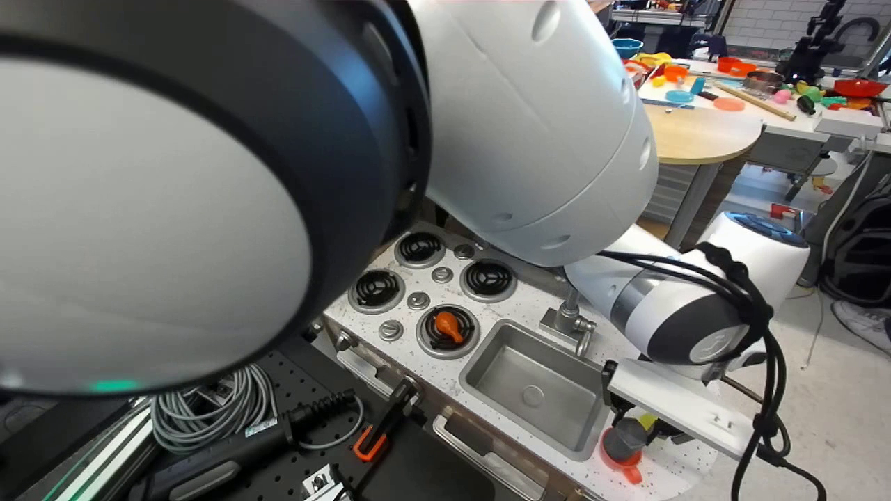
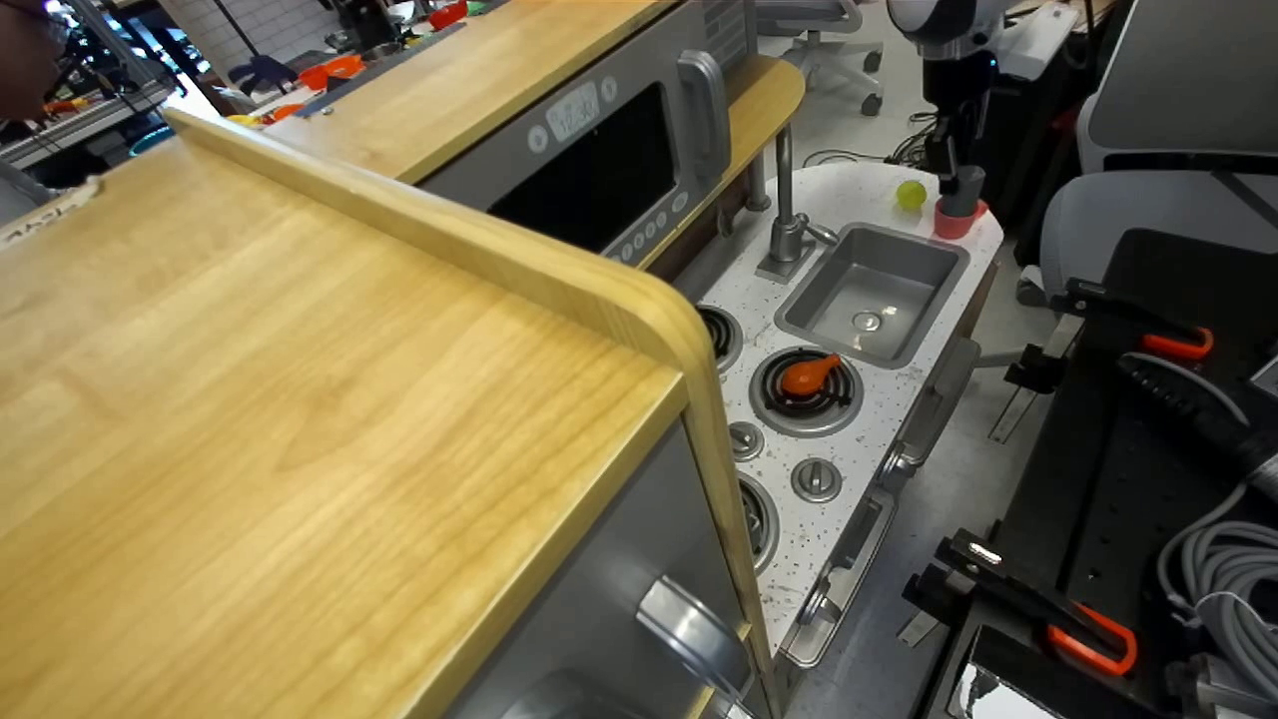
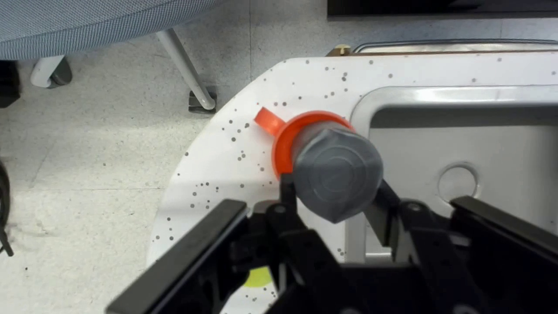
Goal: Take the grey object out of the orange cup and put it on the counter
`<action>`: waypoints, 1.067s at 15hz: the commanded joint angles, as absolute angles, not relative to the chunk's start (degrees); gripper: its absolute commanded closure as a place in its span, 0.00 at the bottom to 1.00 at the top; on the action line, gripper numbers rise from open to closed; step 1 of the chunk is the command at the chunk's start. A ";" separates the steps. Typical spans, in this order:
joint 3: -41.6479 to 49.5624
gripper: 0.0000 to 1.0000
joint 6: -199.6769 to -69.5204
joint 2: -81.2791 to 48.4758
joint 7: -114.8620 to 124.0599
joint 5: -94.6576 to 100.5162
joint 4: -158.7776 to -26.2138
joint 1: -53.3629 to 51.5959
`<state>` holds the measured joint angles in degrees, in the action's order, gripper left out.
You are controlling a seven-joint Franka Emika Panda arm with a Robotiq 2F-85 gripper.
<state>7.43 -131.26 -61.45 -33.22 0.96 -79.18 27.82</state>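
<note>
Probably extraction step: my claw [image 3: 335,192] looks clamped on grey object [image 3: 338,168], partly inside orange cup [image 2: 954,227]; next, lift straight clear.

White rounded arm links [image 1: 522,118], oval recesses [image 1: 546,21], dark grey joint band [image 1: 362,139], large white cap [image 1: 139,229] with green streak [image 1: 115,385], pale curved logo [image 1: 711,346], black tied cables [image 1: 754,313], black gripper [image 3: 335,192], round screw heads [image 3: 414,207]

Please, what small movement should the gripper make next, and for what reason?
Probably a short lift straight up. In the wrist view the gripper seems closed on the grey object, and in both exterior views the grey object's lower end appears to sit inside the cup. It should likely clear the cup before going sideways over the counter.
</note>
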 commanded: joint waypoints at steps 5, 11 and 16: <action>5.41 0.83 -119.65 -53.92 -32.90 0.30 -79.54 28.37; 6.10 0.83 -123.40 -56.66 -30.94 0.60 -76.04 28.73; 5.60 0.83 -126.50 -61.45 -29.76 0.52 -71.46 28.97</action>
